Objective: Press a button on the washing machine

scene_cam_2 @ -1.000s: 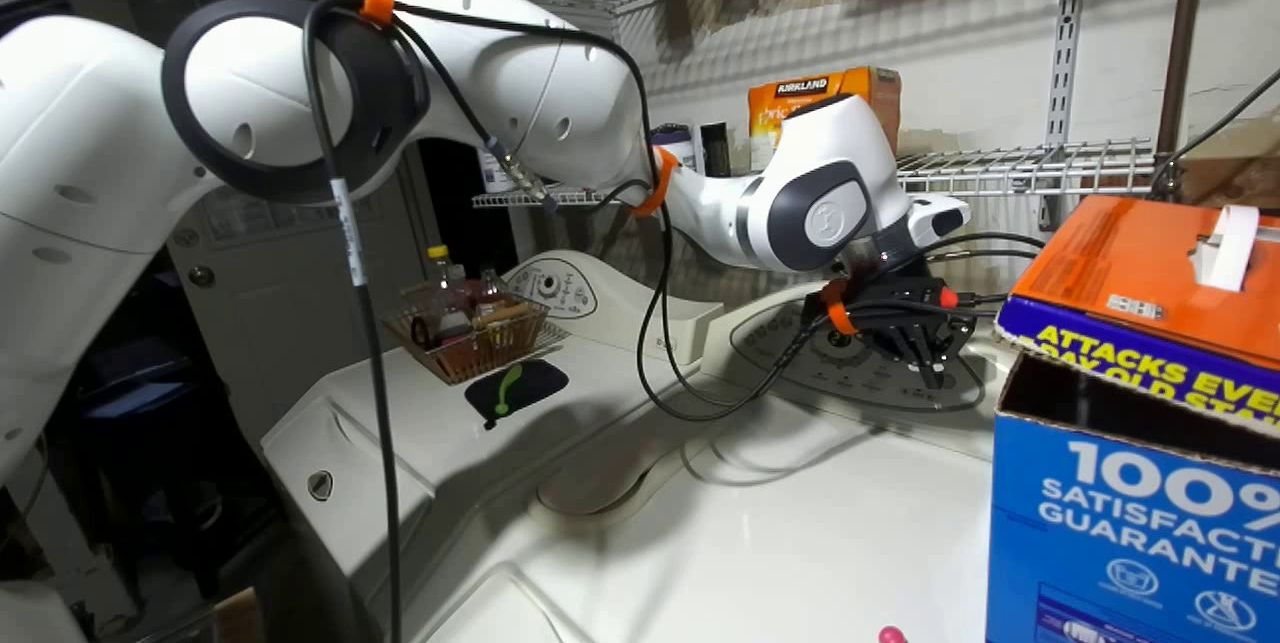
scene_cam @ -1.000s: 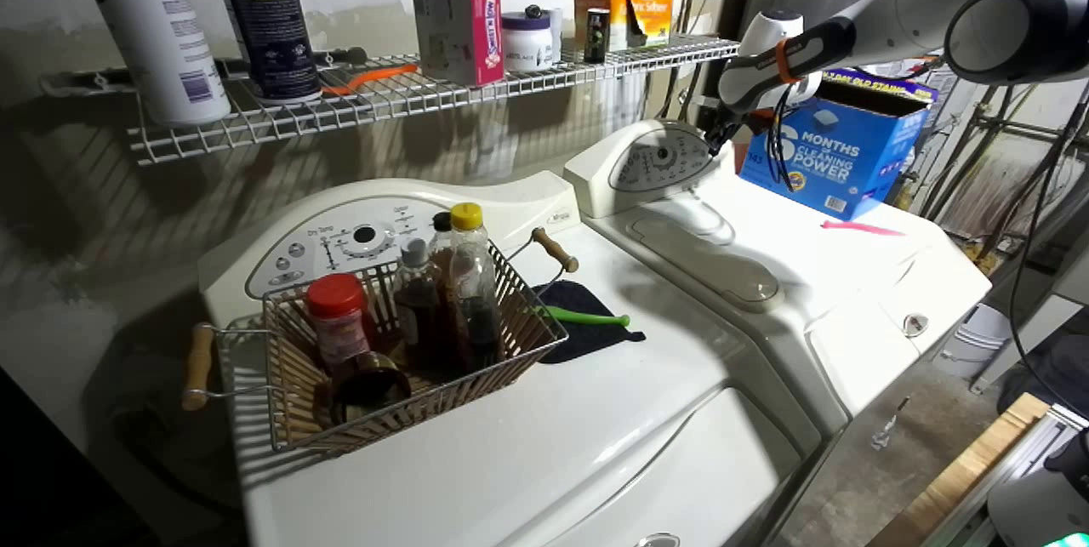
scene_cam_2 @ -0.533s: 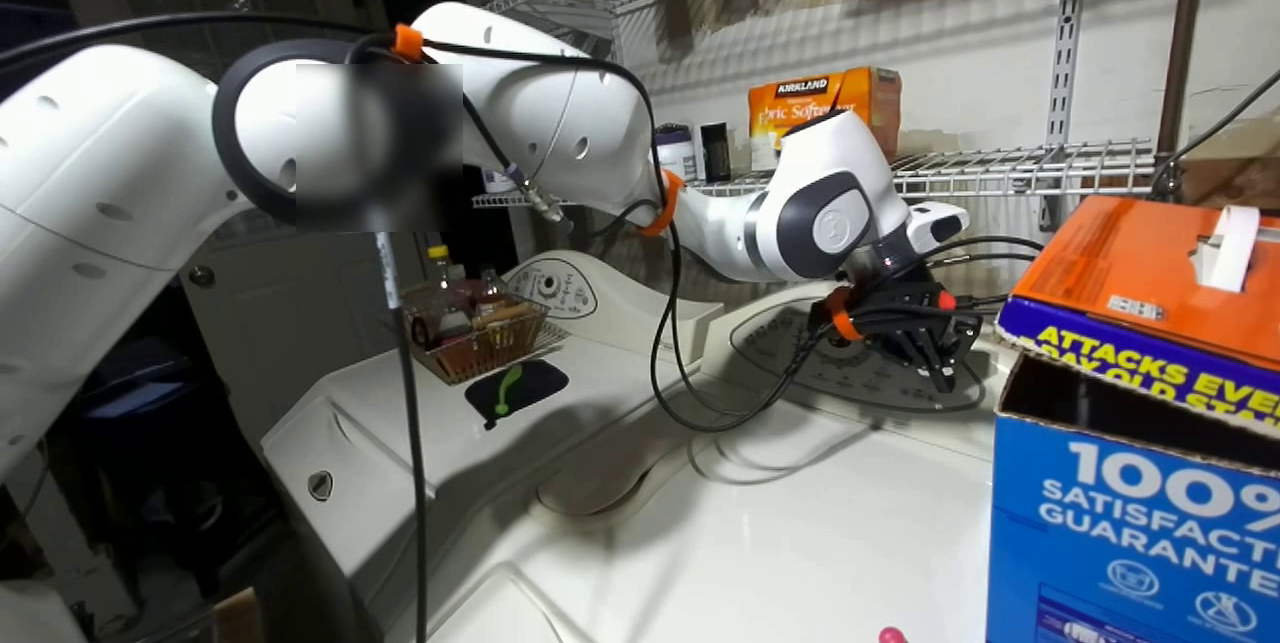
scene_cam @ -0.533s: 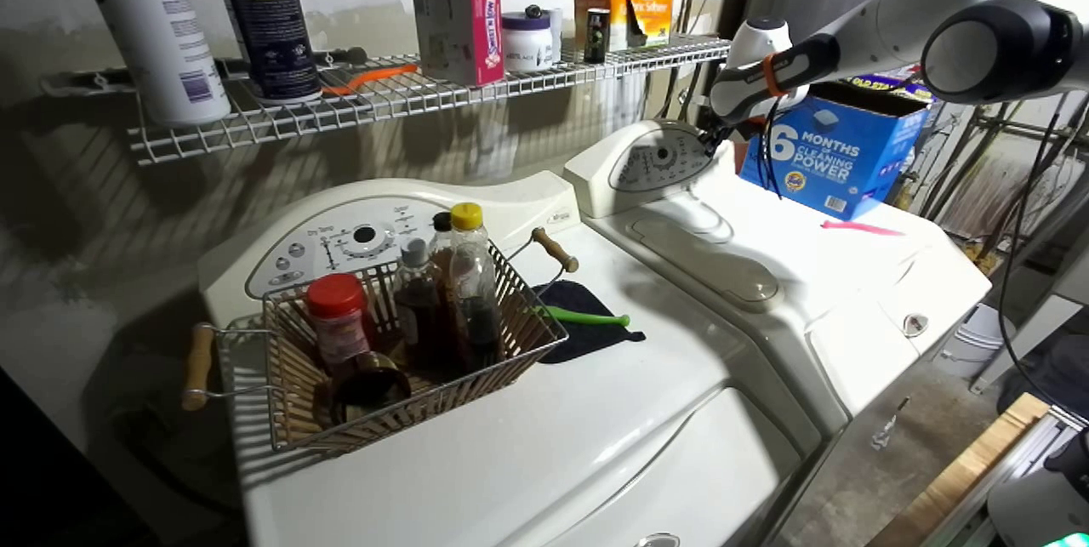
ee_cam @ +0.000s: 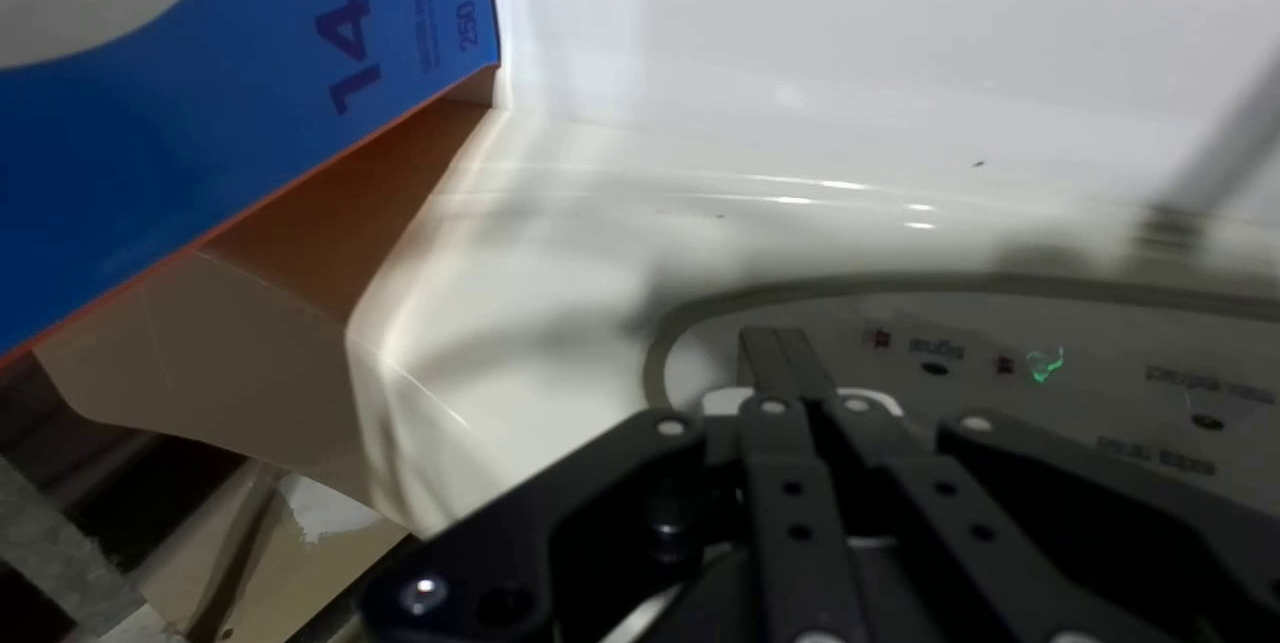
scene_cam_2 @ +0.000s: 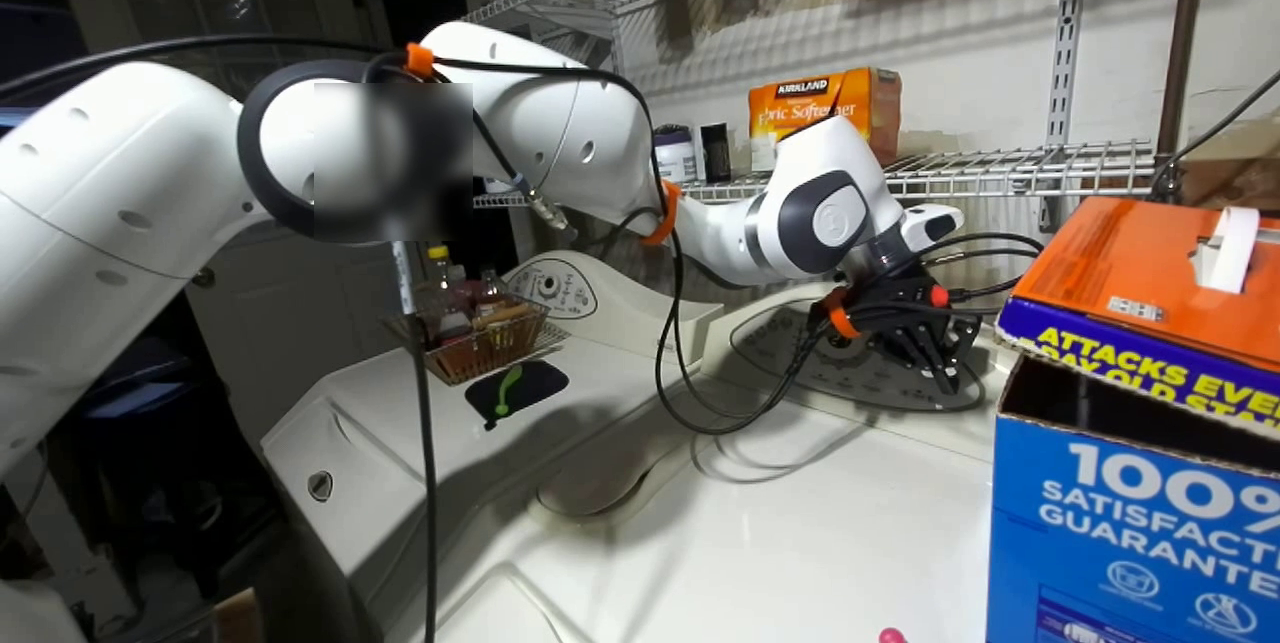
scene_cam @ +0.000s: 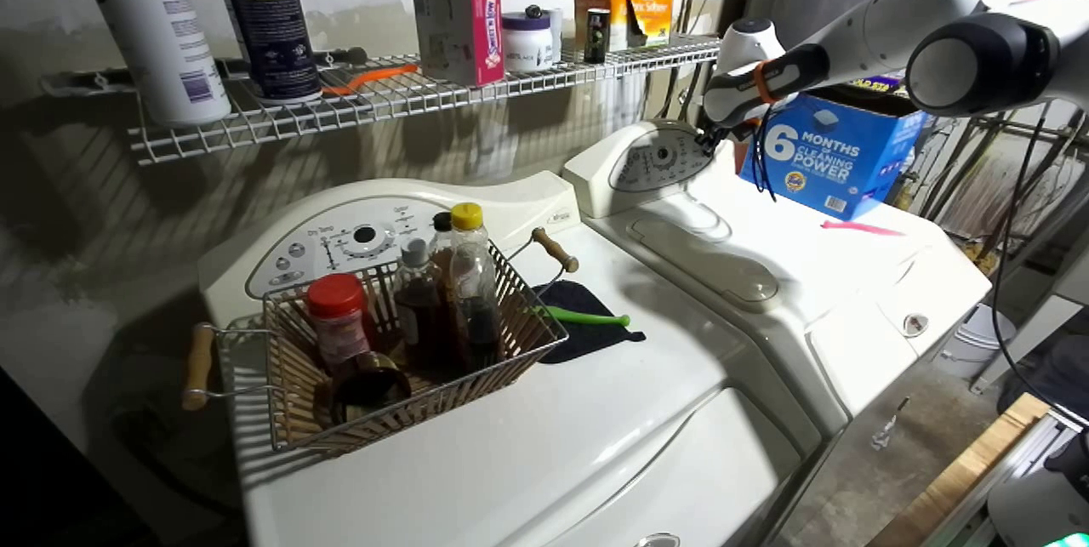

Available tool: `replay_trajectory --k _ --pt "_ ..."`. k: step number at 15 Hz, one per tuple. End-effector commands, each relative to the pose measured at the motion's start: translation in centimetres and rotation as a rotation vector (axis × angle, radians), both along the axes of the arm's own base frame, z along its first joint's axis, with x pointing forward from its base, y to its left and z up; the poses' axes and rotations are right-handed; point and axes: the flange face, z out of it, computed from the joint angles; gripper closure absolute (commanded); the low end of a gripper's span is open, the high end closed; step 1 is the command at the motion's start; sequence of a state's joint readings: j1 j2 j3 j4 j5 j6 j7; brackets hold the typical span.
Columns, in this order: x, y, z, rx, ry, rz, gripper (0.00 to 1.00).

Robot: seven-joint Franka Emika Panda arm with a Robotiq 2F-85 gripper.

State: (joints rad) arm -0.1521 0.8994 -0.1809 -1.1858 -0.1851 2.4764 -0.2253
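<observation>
Washing machine: below the gripper; its smooth, glossy lid leaves open room beneath.
Console: rounded, right at the fingertips; contact cannot be told.
White oval: partly hidden behind the fingertips; only the wrist view shows it.
Grip: fingers together, tips side by side.
Blue box: cardboard, near the gripper, beyond the console's bare end.
Basket: slatted, well apart, only in both exterior views.
</observation>
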Motion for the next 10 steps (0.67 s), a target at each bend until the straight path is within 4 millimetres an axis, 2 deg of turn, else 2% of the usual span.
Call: replay_trajectory --k 1,7,10 --pt "1.2 0.3 -0.4 -0.018 -0.013 -0.012 1.00" --pt "2.2 1.7 -0.7 0.028 -0.063 -0.042 1.00" --pt "2.2 2.2 -1.0 0.015 -0.029 -0.066 1.00"
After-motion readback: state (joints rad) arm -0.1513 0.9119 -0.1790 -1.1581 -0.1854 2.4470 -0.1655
